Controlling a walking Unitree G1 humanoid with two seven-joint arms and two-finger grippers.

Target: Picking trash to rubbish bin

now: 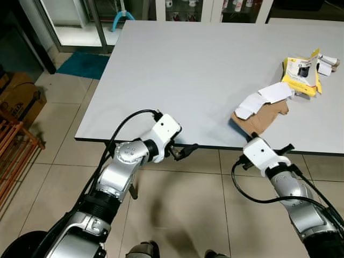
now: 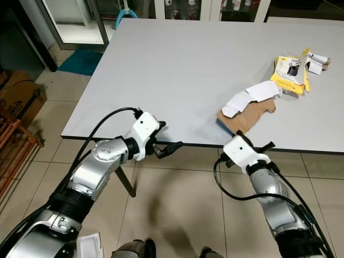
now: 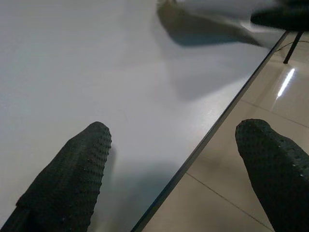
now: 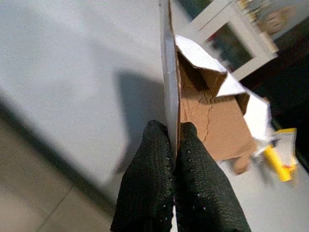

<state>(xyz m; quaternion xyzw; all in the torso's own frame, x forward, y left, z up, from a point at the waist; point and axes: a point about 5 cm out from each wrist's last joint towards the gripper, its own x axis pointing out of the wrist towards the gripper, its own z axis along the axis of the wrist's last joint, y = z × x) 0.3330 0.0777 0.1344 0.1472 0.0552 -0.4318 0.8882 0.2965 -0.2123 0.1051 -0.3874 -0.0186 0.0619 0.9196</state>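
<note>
The right end effector [image 4: 174, 145] was nearest the lens, its two fingers pinched tight on the thin edge of the cardboard [image 4: 212, 121], a torn brown box with white flaps that lay on the counter [image 1: 204, 64] at its near edge. The grip caught only a narrow strip of one wall, so the sheet could slip free or tear at the crease once lifted. Because the box hung open and floppy, it might also swing and drag its loose flaps over the neighbouring litter. Just beyond it lay a yellow packet [image 1: 302, 75] with a small white scrap [image 1: 327, 63] beside it, near enough to be nudged further along the counter or off it.

The left end effector [image 1: 185, 150] hovered at the counter's front edge, well apart from the box, fingers spread wide and holding nothing. Swung carelessly, it could knock the counter edge. No bin was to be seen, so the carry might be long, which would test that thin hold.
</note>
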